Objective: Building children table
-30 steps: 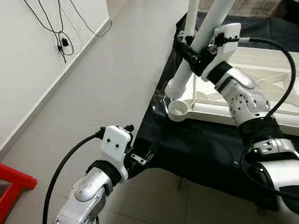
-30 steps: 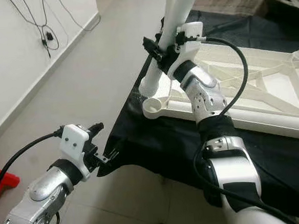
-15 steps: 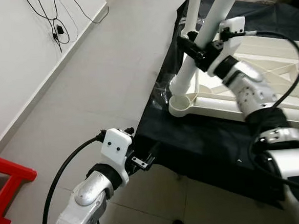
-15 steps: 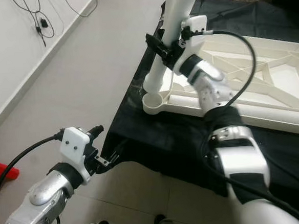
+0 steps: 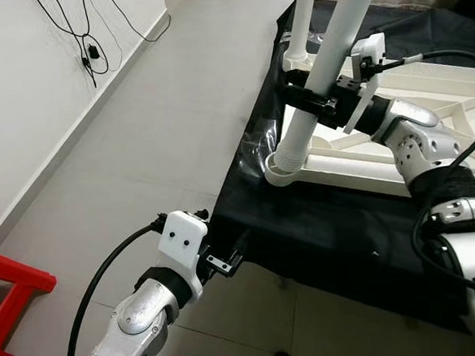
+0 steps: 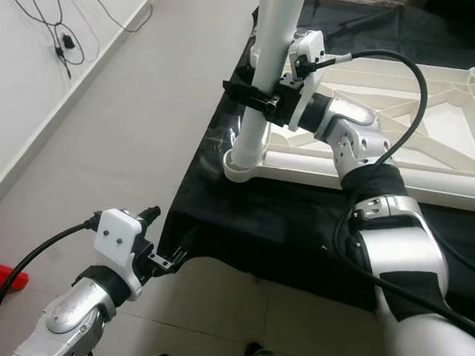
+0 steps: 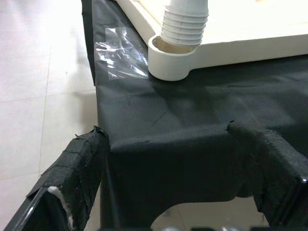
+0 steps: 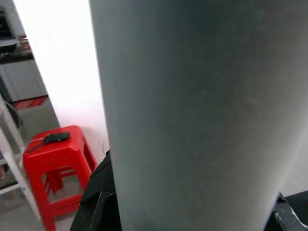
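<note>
left eye view: right gripper [image 5: 324, 107] clamps the white plastic tube leg [image 5: 327, 62], its ribbed end held just over the round corner socket [image 5: 282, 168] of the upturned white tabletop [image 5: 428, 108]; press straight down, keeping it upright. left wrist view: left gripper [image 7: 168, 187] gapes empty beside the black cloth [image 7: 192, 130].

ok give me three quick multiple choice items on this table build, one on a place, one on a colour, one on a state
1. Where is the white leg's lower end?
A. just over the corner socket of the tabletop
B. on the floor
C. on the red stool

2. What colour is the cloth under the tabletop?
A. white
B. black
C. red

3. What is the right claw doing?
A. hanging open
B. resting on the floor
C. clamped on the leg

Answers: 1 A, the ribbed end is just over the ring; 2 B, black fabric beneath the frame; 3 C, its fingers close round the tube.
</note>
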Controlling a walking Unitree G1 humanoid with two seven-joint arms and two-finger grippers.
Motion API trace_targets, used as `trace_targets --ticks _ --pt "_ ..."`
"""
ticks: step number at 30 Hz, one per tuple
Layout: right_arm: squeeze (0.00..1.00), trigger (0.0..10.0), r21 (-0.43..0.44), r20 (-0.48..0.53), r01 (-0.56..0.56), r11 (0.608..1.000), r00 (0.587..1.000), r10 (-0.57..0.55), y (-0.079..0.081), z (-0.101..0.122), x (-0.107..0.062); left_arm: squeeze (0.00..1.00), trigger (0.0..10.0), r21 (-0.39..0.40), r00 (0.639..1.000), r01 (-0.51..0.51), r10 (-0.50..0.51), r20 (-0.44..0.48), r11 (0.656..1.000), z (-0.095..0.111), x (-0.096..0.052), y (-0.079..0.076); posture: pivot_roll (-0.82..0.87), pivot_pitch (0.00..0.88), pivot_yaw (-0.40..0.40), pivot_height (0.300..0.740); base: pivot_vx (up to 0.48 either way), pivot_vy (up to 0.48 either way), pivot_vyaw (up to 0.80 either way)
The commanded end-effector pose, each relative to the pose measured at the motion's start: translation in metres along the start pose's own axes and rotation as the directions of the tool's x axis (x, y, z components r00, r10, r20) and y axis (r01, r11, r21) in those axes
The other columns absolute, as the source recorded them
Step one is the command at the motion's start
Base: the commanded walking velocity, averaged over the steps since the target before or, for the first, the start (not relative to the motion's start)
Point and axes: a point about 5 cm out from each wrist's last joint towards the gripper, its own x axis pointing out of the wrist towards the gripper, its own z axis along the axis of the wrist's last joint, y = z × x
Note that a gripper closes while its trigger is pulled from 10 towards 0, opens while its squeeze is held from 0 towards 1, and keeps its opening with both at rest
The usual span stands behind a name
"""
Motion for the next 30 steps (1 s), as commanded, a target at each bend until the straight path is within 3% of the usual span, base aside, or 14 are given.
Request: trace_targets --ticks 1,19,30 --pt "0.0 0.0 0.052 -0.078 -0.027 0.998 0.996 0.031 0.004 -0.021 -0.001 0.0 10.0 0.002 1.0 0.009 -0.009 -0.014 1.0 -0.002 -0.003 -0.005 0.09 0.27 -0.055 0.74 0.0 0.0 0.0" --pt "0.0 0.0 0.088 -0.057 -0.138 0.987 0.988 0.143 0.019 -0.029 0.018 0.0 10.0 0.001 1.0 0.003 -0.003 -0.023 1.0 -0.004 -0.005 -0.006 0.09 0.271 -0.066 0.74 0.0 0.0 0.0" --pt "0.0 0.0 0.044 -0.07 -0.05 0.998 0.996 0.053 0.011 -0.026 0.019 0.0 10.0 0.001 0.999 0.003 -0.003 -0.033 1.0 -0.007 -0.006 -0.008 0.09 0.28 -0.071 0.74 0.0 0.0 0.0"
